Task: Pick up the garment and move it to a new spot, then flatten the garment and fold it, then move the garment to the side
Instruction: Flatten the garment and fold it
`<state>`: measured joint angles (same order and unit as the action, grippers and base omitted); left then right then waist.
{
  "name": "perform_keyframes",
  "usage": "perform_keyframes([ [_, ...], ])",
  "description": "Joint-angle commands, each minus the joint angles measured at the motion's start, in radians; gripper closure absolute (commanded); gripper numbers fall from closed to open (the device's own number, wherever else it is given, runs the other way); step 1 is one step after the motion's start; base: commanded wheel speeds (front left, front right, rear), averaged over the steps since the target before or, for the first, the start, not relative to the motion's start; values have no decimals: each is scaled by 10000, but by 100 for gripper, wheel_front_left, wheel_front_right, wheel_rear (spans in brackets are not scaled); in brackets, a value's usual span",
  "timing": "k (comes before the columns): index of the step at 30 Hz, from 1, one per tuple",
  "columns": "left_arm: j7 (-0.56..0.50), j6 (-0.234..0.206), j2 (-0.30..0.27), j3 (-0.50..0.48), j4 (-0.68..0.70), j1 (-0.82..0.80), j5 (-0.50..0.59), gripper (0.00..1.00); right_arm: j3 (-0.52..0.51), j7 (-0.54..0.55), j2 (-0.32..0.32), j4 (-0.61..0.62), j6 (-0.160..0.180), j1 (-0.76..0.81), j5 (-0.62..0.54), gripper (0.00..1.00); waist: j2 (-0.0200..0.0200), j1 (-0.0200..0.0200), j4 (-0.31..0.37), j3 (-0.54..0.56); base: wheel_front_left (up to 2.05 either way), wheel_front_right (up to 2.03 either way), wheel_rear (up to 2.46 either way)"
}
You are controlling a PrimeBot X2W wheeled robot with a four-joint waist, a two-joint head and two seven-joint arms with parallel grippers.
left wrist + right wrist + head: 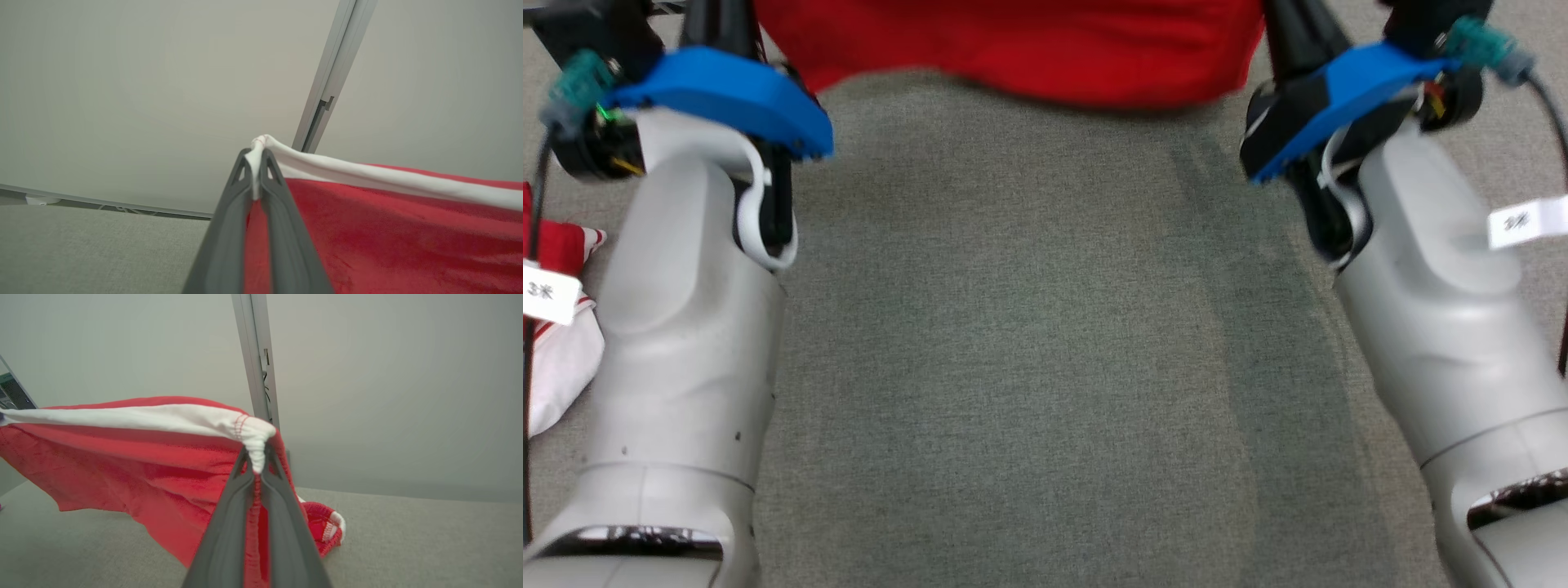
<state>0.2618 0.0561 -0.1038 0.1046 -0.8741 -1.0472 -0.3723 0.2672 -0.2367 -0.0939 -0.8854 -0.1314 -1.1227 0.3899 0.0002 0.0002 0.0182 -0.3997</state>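
Note:
A red garment (1029, 49) with a white band hangs stretched between my two grippers, lifted above the grey-green fabric surface (1013, 343). In the left wrist view my left gripper (256, 163) is shut on one white corner of the garment (388, 228), whose red cloth spreads to the right. In the right wrist view my right gripper (257, 457) is shut on the other white corner of the garment (135, 457). The cloth sags to the left there, and a red cuff (327, 528) with white trim touches the surface. In the head view the fingertips are cut off at the top edge.
A second red-and-white cloth (560, 343) lies at the left edge beside my left forearm. A pale wall with a grey vertical rail (331, 77) stands behind the surface. The rail (255, 355) also rises behind the right gripper.

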Motion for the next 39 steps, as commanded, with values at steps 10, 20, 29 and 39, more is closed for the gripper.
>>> perform_keyframes([
  [10, 42, 550, 455, -752, 1432, 3551, 810, 100, 898, -290, -304, 1013, 7, 3622, 1211, 100, -2, -2, -126, 411, 0, 0, 0],
  [20, 43, 736, 502, -968, 4732, 7534, 1224, 100, 439, -295, -788, 4909, 8, 8219, 569, 100, -2, -2, -144, 1672, 0, 0, 0],
  [29, 44, 478, 487, -991, 7014, 10181, 1034, 100, -452, -53, -467, 7475, 18, 11552, -109, 100, -2, -2, -192, 2343, 0, 0, 0],
  [39, 6, 348, 379, -648, 7701, 10079, 1133, 100, -867, 1134, -160, 9001, 16, 12224, -452, 100, -2, -2, 2, 1964, 0, 0, 0],
])
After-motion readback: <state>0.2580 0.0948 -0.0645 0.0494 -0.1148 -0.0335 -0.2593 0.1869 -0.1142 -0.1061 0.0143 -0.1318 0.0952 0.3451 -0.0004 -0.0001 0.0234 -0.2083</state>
